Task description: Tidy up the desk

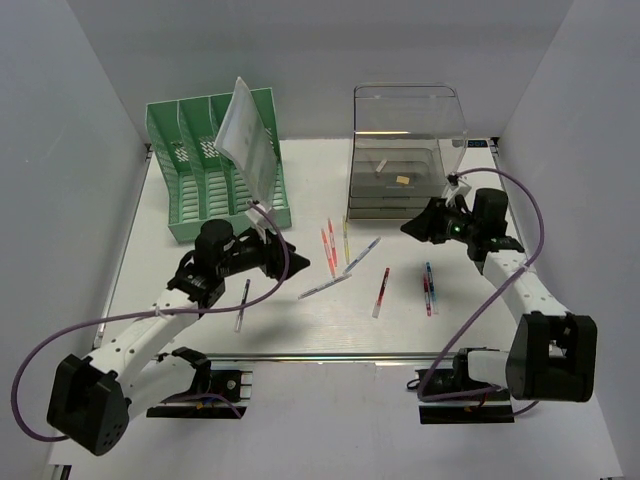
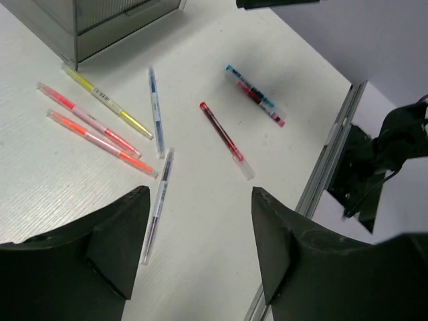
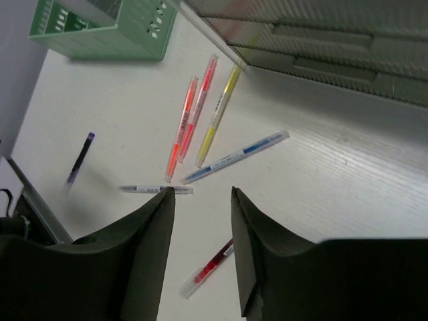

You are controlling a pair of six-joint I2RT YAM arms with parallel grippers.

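the desk (image 1: 330, 325) lies long axis left to right, rail (image 1: 330, 354) nearest; left tool (image 2: 200, 200) and right tool (image 3: 200, 194) gape, empty.

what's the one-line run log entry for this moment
left tool open, empty | right tool open, empty | pens loose on desk

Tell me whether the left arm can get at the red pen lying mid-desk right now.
Probably yes. The red pen lies alone on bare desk just ahead of the left gripper, whose jaws stand open and empty; nothing blocks the way.
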